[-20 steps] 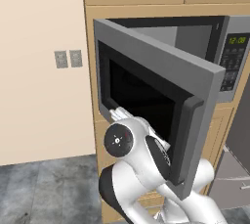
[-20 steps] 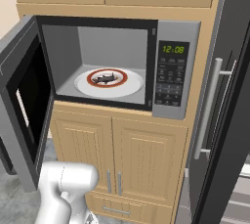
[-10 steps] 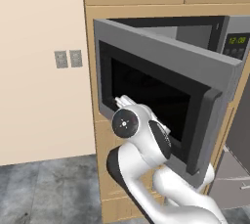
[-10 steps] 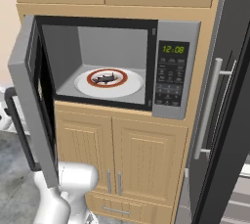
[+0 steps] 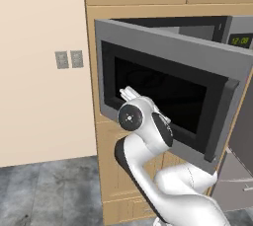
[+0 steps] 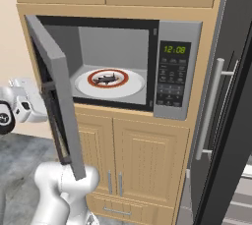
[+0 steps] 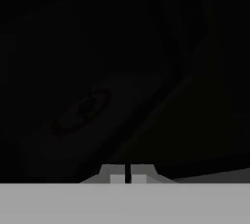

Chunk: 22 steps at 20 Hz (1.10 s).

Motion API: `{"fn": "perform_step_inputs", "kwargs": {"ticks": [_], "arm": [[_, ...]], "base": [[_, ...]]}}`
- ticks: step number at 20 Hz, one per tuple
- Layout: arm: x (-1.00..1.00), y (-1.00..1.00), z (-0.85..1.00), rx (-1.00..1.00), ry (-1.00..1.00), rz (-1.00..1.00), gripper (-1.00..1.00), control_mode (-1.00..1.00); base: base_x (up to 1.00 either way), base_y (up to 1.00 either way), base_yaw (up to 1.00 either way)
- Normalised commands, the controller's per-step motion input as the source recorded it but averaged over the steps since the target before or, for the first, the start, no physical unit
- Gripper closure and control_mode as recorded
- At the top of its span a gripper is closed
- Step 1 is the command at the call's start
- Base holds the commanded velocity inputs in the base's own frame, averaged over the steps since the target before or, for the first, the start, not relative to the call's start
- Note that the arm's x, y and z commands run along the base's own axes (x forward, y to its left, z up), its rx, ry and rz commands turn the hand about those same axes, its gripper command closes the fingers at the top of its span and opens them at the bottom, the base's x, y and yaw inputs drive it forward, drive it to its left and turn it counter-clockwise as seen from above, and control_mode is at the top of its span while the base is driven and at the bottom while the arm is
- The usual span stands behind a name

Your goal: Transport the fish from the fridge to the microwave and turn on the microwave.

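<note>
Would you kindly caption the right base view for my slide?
Fish on its plate inside the microwave, door half open.

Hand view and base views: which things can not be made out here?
- Pincer: hand view too dark to show contact with the black window door.
- Dark fish on the white red-ringed plate: too small for detail, right base view.
- Dark keypad: labels unreadable.
</note>
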Motion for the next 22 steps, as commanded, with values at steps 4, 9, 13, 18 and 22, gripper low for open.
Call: {"fn": "perform_step_inputs", "kwargs": {"ticks": [4, 9, 13, 18, 22], "arm": [[0.52, -0.16, 0.0, 0.0, -0.06, 0.0, 1.0, -1.0], [0.48, -0.15, 0.0, 0.0, -0.07, 0.0, 1.0, -1.0], [0.44, -0.14, 0.0, 0.01, -0.01, 0.0, 1.0, -1.0], [0.49, -0.2, 0.0, 0.01, 0.0, 0.0, 1.0, -1.0], [0.42, -0.18, 0.0, 0.03, 0.0, 0.0, 1.0, -1.0]], "base": [[0.0, 0.0, 0.0], [0.0, 0.0, 0.0], [0.0, 0.0, 0.0], [0.0, 0.0, 0.0], [0.0, 0.0, 0.0]]}}
